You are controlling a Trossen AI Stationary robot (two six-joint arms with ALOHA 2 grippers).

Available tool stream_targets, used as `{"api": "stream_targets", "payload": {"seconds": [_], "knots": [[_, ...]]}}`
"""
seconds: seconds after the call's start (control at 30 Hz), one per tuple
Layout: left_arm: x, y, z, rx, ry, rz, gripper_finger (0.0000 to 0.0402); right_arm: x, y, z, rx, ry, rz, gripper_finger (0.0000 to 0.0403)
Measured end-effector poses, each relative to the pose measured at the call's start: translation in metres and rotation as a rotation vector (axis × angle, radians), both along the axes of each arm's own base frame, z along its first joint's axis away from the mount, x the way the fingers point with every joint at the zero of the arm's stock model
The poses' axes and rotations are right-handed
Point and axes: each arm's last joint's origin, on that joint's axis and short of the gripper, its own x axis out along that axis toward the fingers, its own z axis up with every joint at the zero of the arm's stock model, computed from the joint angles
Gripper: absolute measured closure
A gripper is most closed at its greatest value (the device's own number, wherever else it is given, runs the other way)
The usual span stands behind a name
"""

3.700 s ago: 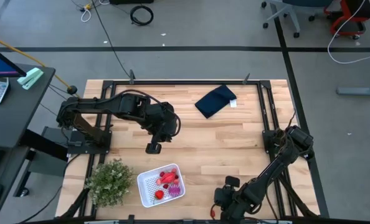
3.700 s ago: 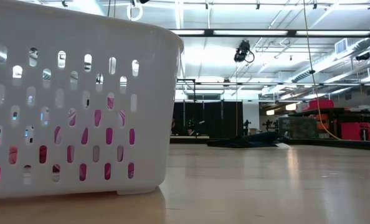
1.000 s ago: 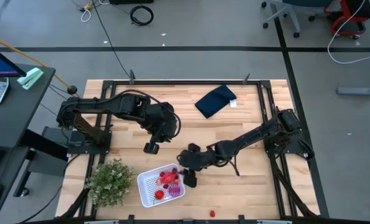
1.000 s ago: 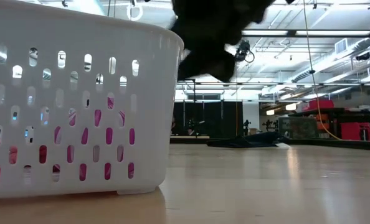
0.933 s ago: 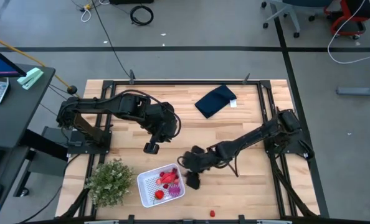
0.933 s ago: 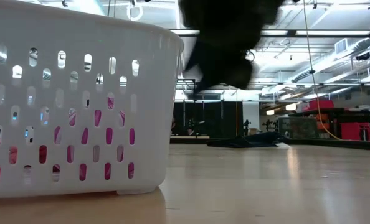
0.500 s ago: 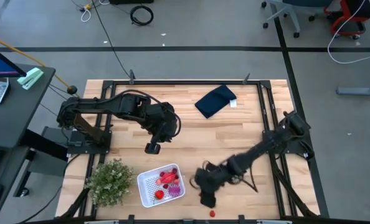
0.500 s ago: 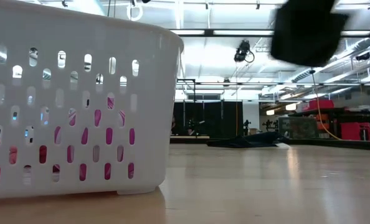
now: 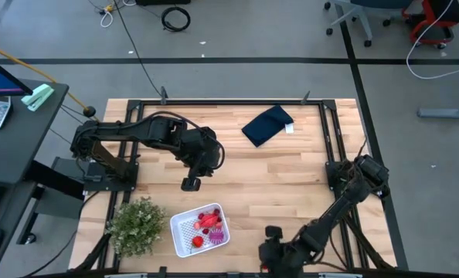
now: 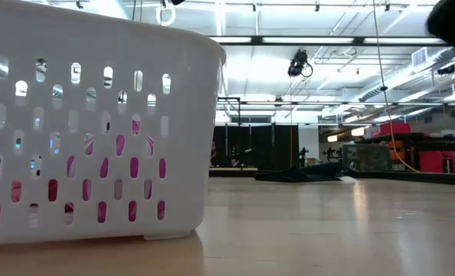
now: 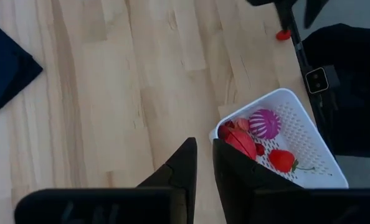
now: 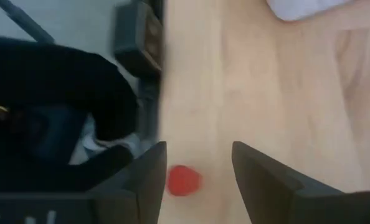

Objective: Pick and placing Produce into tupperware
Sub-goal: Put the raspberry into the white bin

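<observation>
STEP: you're reaching for the last stray fruit | right gripper (image 12: 194, 177), jaws spread, hovers over red cherry (image 12: 184, 180) at surface edge | tupperware (image 9: 181, 234) holds the rest | left gripper (image 11: 200, 163), jaws nearly pressed together, waits mid-surface | NEXT: lower, straddle, pinch.

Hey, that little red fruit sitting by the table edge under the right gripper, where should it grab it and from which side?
Grip the small red fruit across its round middle, coming straight down from above. It looks like a smooth ball lying loose on the table close to the edge, so a sideways push might roll it off. The right gripper is open, hovering over it.
</observation>
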Motion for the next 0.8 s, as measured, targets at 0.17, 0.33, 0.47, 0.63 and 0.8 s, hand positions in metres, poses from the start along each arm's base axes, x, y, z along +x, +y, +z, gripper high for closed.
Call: {"api": "stream_targets", "payload": {"seconds": [0.17, 0.33, 0.47, 0.63, 0.8], "knots": [[0.000, 0.000, 0.000, -0.005, 0.002, 0.007, 0.0348, -0.011, 0.014, 0.003, 0.019, -0.053, 0.001, 0.0207], [0.000, 0.000, 0.000, -0.005, 0.001, 0.008, 0.0350, -0.016, 0.022, -0.010, -0.015, -0.047, 0.010, 0.0206], [0.000, 0.000, 0.000, -0.011, 0.003, 0.017, 0.0346, -0.013, 0.024, -0.027, -0.025, -0.032, 0.001, 0.0206], [0.000, 0.000, 0.000, -0.019, 0.002, 0.029, 0.0343, -0.010, 0.026, -0.047, -0.051, -0.007, 0.001, 0.0205], [0.000, 0.000, 0.000, -0.019, 0.003, 0.030, 0.0349, -0.010, 0.027, -0.056, -0.056, 0.010, -0.005, 0.0206]]}}
